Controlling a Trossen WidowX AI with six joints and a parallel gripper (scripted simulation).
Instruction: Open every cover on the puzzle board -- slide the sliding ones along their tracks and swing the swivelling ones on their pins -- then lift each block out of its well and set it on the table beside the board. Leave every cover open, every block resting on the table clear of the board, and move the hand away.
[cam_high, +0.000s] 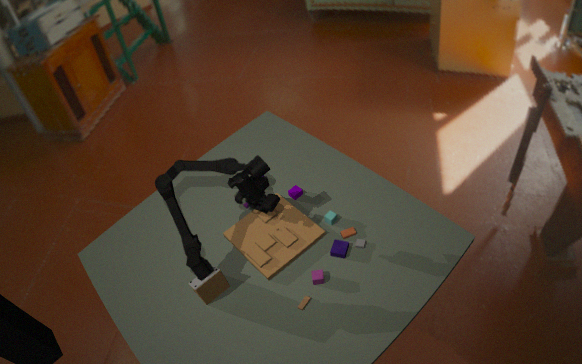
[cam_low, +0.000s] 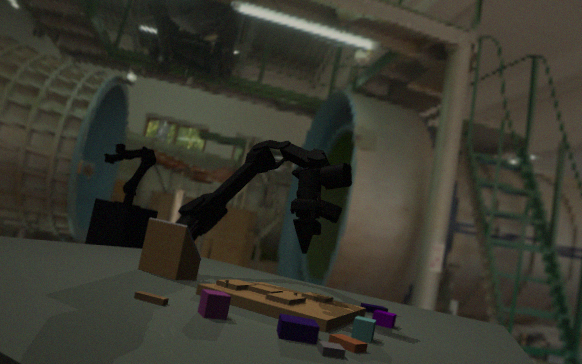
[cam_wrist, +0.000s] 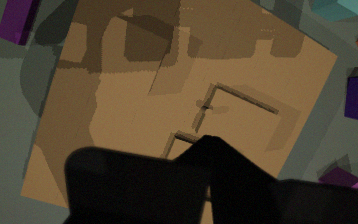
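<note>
My gripper (cam_high: 272, 204) (cam_low: 305, 251) (cam_wrist: 210, 143) is shut and empty, pointing down high above the wooden puzzle board (cam_high: 307, 231) (cam_low: 330, 316) (cam_wrist: 130, 110). Several flat wooden covers lie on the board: a large one (cam_high: 285, 237) (cam_low: 286, 298) (cam_wrist: 245, 117) with a small pin beside it, a middle one (cam_high: 265, 243) (cam_low: 265, 288), one near the base-side edge (cam_high: 259, 257) (cam_low: 233, 284), and one (cam_high: 266, 216) (cam_low: 318, 297) under the hand's shadow. My fingers hide part of the board in the wrist view. No well can be made out clearly.
Around the board lie a purple block (cam_high: 295, 192) (cam_low: 384, 318), a teal block (cam_high: 330, 217) (cam_low: 363, 328), an orange piece (cam_high: 348, 232), a grey piece (cam_high: 360, 243), a dark violet block (cam_high: 339, 248), a magenta block (cam_high: 318, 277) and a tan strip (cam_high: 304, 302).
</note>
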